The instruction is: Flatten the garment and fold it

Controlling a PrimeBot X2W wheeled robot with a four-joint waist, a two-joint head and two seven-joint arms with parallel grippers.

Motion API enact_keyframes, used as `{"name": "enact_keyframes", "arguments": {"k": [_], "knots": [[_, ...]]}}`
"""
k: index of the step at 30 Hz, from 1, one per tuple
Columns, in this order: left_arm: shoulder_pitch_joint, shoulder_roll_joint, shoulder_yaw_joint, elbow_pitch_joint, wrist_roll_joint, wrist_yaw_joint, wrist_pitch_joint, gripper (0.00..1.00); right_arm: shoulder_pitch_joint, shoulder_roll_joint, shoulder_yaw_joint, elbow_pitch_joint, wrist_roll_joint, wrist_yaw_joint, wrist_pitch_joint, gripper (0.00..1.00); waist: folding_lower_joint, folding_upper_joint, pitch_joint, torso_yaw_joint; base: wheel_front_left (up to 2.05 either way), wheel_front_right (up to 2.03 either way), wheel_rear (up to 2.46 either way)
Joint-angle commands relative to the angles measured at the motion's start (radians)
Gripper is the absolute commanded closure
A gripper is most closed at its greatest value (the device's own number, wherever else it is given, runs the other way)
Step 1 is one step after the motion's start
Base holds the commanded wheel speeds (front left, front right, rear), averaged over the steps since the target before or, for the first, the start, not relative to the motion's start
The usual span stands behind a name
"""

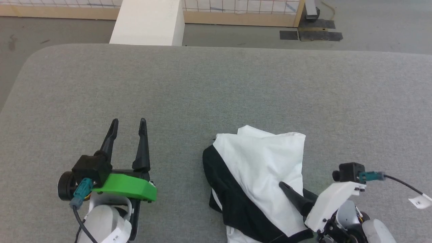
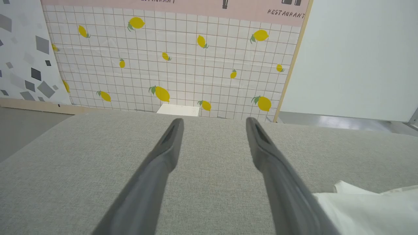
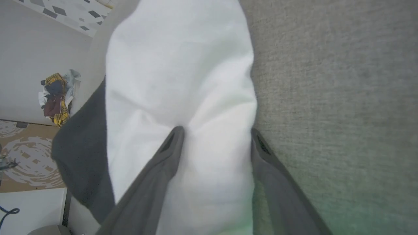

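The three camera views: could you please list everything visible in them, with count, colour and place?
garment: one, white and black, crumpled on the table's near right
table: one, grey fabric top, beneath the garment
block: one, white, beyond the table's far edge
wall panel: one, white tiles with yellow lemons, behind the block
clothes pile: one, yellow, dark and red, off the table by a pale wall
left gripper: one, dark fingers, open over bare table left of the garment
right gripper: one, dark fingers, open, tips at the garment's white cloth
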Motion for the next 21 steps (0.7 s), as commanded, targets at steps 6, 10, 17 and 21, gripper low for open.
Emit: {"name": "enact_keyframes", "arguments": {"k": [6,10,17,21], "knots": [[0.016,-0.003,-0.002,0.004,-0.01,0.003,-0.005,0.0,-0.029,0.001,0.029,0.028,-0.067,-0.001,0.049,1.0,0.0,0.0,-0.01,0.015,0.0,0.0,0.0],[0.025,-0.003,0.004,-0.002,-0.007,0.006,-0.005,0.0,-0.038,0.001,0.022,-0.01,-0.165,-0.001,0.067,1.0,0.0,0.0,-0.013,-0.001,0.0,0.0,0.0],[0.018,-0.003,0.007,-0.022,0.006,0.001,-0.005,0.0,-0.083,-0.079,-0.007,-0.155,-0.44,-0.001,0.158,1.0,0.0,0.0,0.015,-0.078,0.0,0.0,0.0],[-0.005,-0.002,0.007,-0.039,0.017,-0.003,-0.005,0.0,-0.124,-0.181,-0.021,-0.207,-0.501,-0.001,0.204,1.0,0.0,0.0,0.052,-0.144,0.0,0.0,0.0]]}}
